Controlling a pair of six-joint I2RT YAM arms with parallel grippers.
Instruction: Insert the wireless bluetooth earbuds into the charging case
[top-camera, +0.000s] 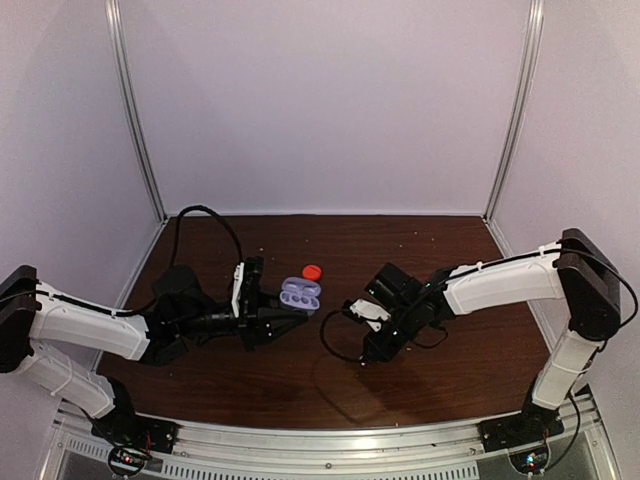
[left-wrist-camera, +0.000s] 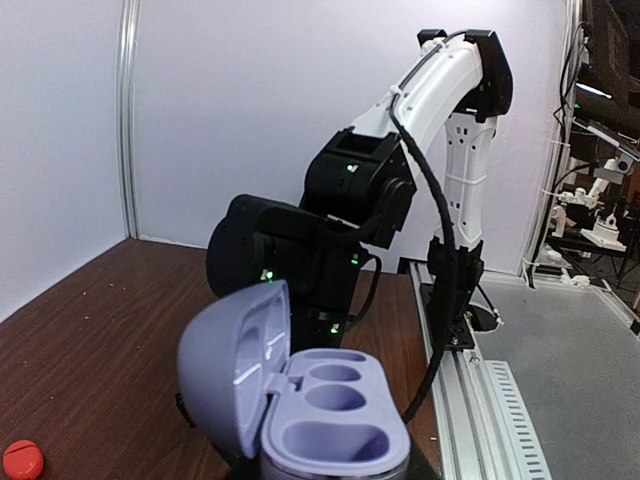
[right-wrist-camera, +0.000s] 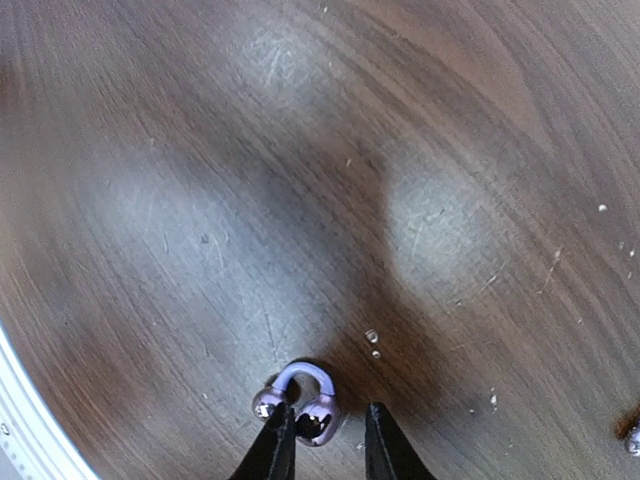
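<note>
My left gripper (top-camera: 283, 312) is shut on the open lavender charging case (top-camera: 300, 294) and holds it above the table. In the left wrist view the case (left-wrist-camera: 330, 415) fills the lower middle, its lid tipped up to the left and its wells empty; the fingers are hidden under it. A lavender, hook-shaped earbud (right-wrist-camera: 300, 395) with two shiny ends lies on the table. My right gripper (right-wrist-camera: 325, 445) is open and low over it. The left fingertip (right-wrist-camera: 277, 445) sits between the earbud's two ends, and the right fingertip stands apart from it. My right gripper (top-camera: 365, 357) is right of the case.
A small red round piece (top-camera: 312, 271) lies on the brown table (top-camera: 450, 380) behind the case, and it also shows in the left wrist view (left-wrist-camera: 22, 459). A tiny silvery bit (right-wrist-camera: 632, 438) lies at the right edge of the right wrist view. Metal rail (top-camera: 330, 440) runs along the near edge.
</note>
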